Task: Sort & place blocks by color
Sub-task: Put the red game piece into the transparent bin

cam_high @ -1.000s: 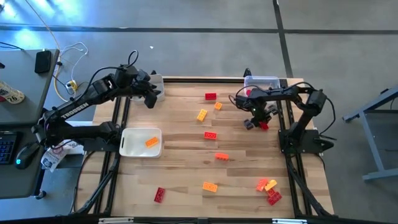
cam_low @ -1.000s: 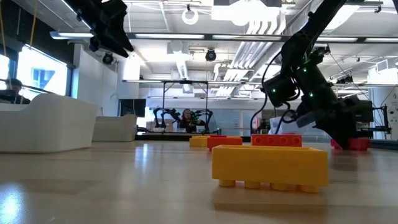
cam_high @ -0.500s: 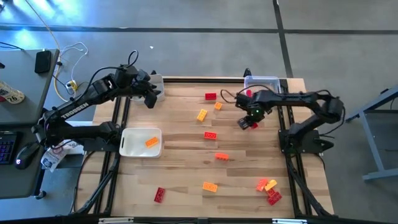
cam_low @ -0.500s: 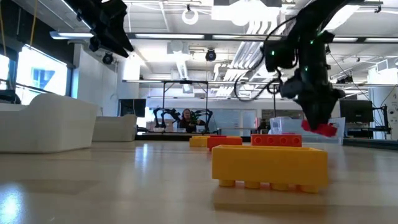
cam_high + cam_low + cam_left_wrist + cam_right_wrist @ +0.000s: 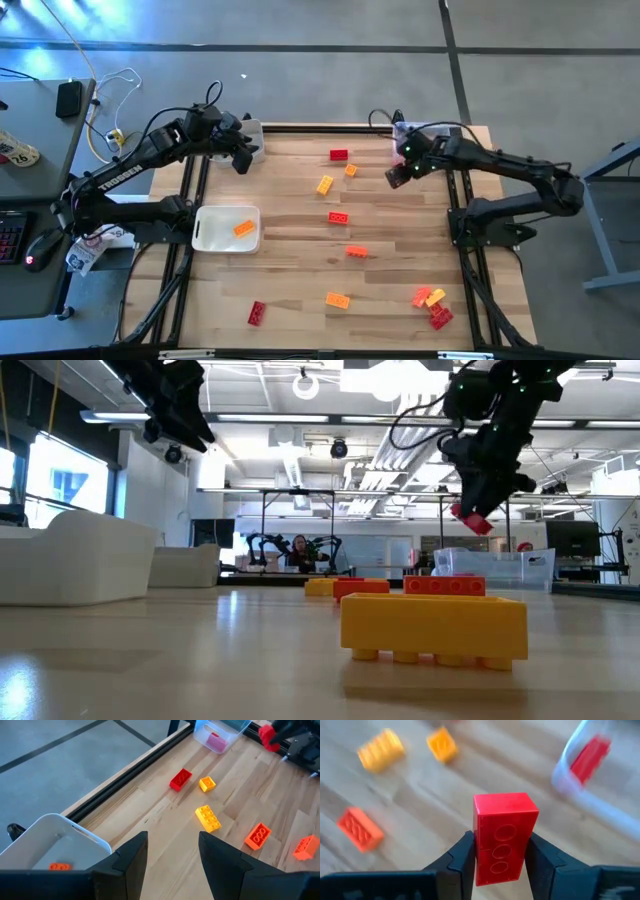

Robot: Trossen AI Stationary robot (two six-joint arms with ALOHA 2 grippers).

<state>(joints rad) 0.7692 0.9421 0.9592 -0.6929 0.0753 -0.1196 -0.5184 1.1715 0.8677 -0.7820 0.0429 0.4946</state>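
Jaws clamp a red block upright.

From my console I see grey floor around the wooden table, a desk at nine o'clock, ceiling lights overhead.

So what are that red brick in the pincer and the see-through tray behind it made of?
The red brick looks like smooth hard plastic: glossy faces, crisp moulded edges and round marks. The right pincer grips it. The clear tray seems thin transparent plastic, since the room shows through its walls.
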